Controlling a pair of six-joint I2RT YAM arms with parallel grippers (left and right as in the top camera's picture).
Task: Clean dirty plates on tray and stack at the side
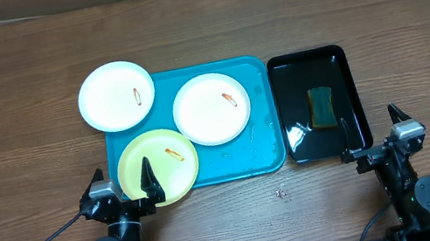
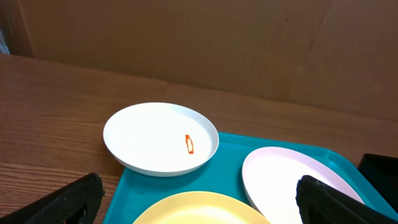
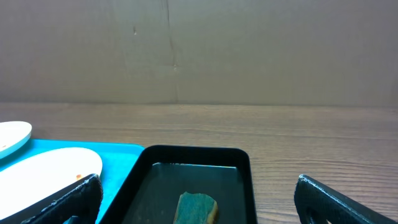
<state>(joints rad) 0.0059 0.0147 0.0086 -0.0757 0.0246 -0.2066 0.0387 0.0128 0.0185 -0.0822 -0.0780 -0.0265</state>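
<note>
Wooden table (image 1: 21,128) shows nothing done: three smeared plates (image 1: 211,109) lie unstacked on tray (image 1: 265,151), far-left corner, centre, near-left corner; left gripper (image 1: 122,179) and right gripper (image 1: 371,124) gape wide, both empty.

Worktop (image 1: 12,76): brown, wood-grain pattern throughout.
Large tray (image 1: 267,154), centre of frame: turquoise-blue, plain.
Upper-left plate (image 1: 109,99): white.
Centre plate (image 1: 209,113): white.
Lower-left plate (image 1: 178,173): pale yellow-green.
Each plate carries one small orange smear.
Small tray (image 1: 290,81), right of centre: glossy black.
Sponge (image 1: 321,107) on it: dark green with a yellowish edge.
Left claw (image 1: 122,170) and right claw (image 1: 370,118), along the bottom of the frame: black, each with a pale grey block behind.
</note>
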